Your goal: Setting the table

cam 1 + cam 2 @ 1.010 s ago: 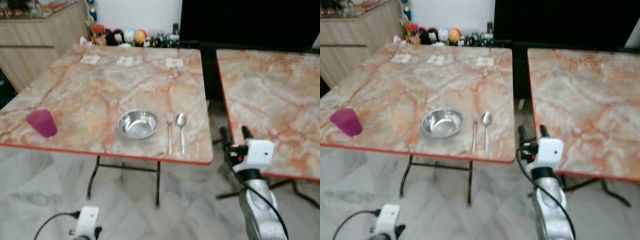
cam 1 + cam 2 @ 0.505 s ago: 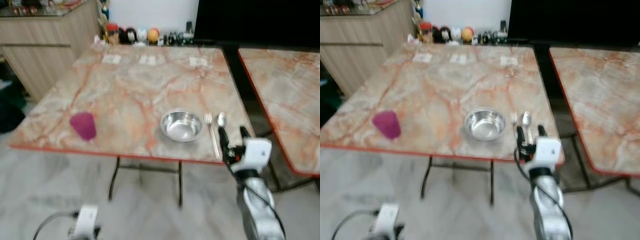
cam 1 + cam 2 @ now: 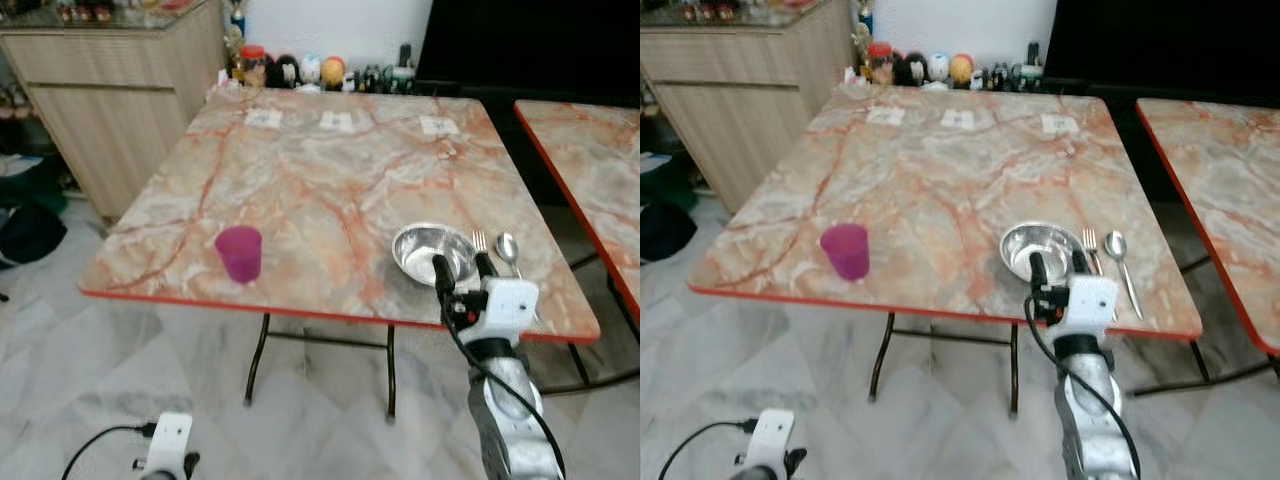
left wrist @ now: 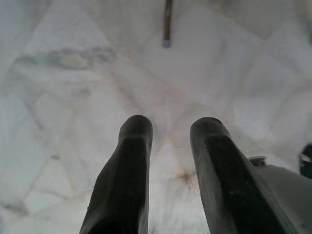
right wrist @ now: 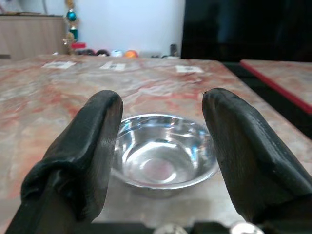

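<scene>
Square marble-pattern table with red edge (image 3: 330, 170) ahead, on thin black folding legs. Round shiny steel bowl (image 3: 434, 252) near front right corner of it, upright, empty. Silver metal fork (image 3: 480, 243) just beside bowl on its right, silver metal spoon (image 3: 508, 247) next to fork, both lying parallel and pointing away from front edge. Small magenta plastic cup (image 3: 240, 253) upright near front edge, well apart from bowl to the left. Three small white paper cards (image 3: 340, 122) in a row toward far side of table.

Right gripper (image 3: 458, 270) raised well above table height, just in front of bowl, aimed straight at it. Black fingers (image 5: 83, 146) spread wide, roughly half as wide as the bowl, nothing held between them. Fingertips apparently short of the rim; contact hard to judge from wrist view, probably none.

Left gripper (image 4: 170, 141) low beside body, pointing down at grey-white marble floor tiles (image 4: 73, 97). Fingers parted with a narrow gap, nothing held. One black table leg foot (image 4: 167, 24) on floor beyond it.

Second marble-pattern table with red edge (image 3: 590, 160) to the right, separated by a gap. Light wooden cabinet (image 3: 110, 90) to the left. Row of small coloured figurines (image 3: 310, 72) against white wall behind table; detail too small to make out.
</scene>
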